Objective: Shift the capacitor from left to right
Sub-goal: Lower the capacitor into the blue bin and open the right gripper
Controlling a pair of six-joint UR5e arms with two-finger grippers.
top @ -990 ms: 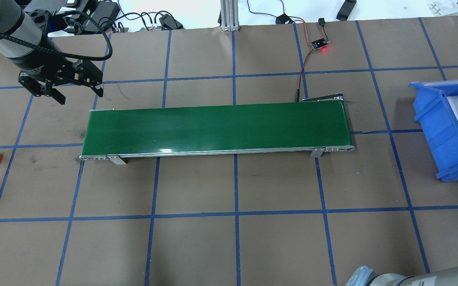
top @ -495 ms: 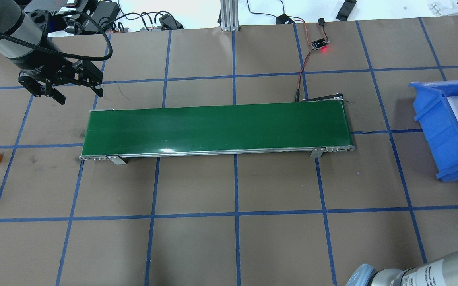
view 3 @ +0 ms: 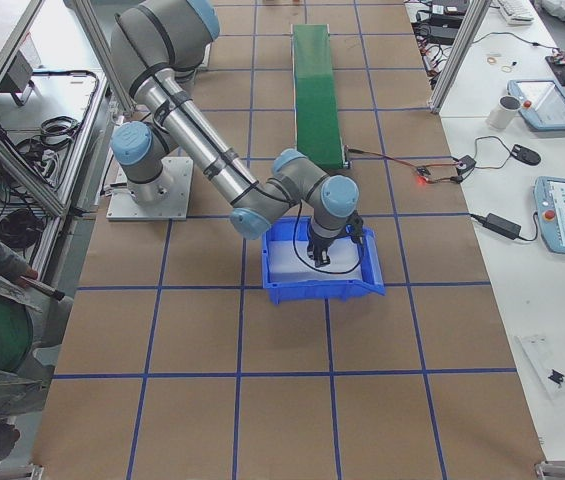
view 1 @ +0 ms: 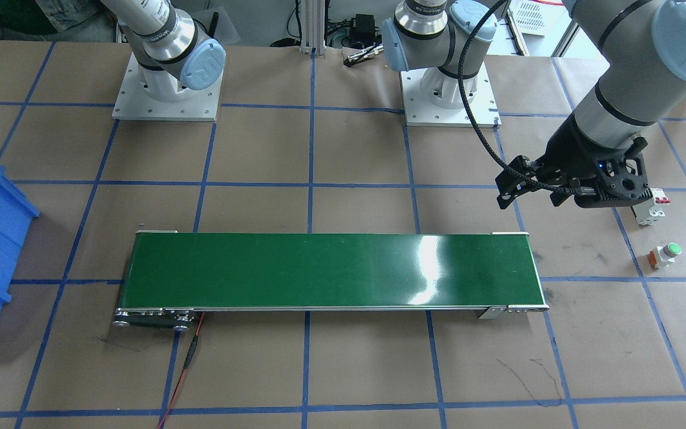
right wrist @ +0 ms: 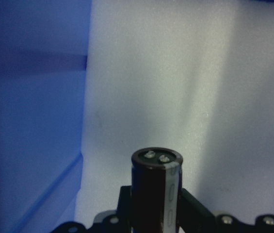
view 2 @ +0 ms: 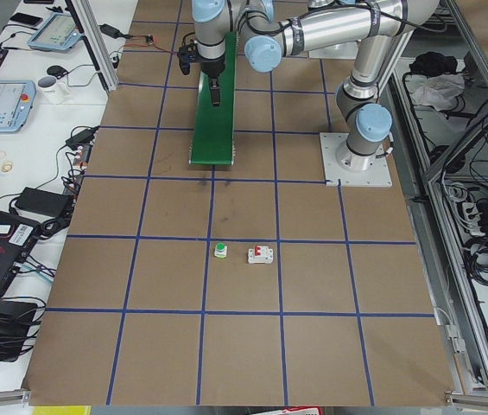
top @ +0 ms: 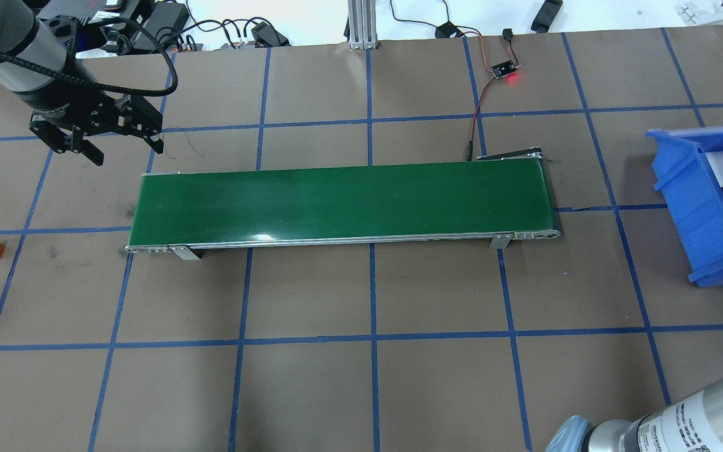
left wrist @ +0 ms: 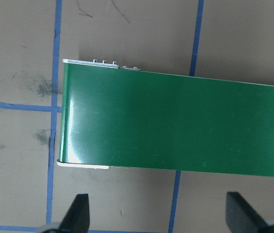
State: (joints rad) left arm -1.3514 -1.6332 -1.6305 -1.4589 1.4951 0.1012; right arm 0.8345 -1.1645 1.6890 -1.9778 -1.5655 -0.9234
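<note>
Over the one blue bin, lined with one white foam pad, my right jaws clamped the single capacitor. My left jaws hung wide near the one green conveyor. One push-button and one breaker sat on the desk.

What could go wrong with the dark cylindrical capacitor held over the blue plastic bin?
The right gripper holds the dark cylindrical capacitor above the white foam liner; released from there it may bounce or roll. A wall of the blue plastic bin is close, so a descent could clip it.
</note>
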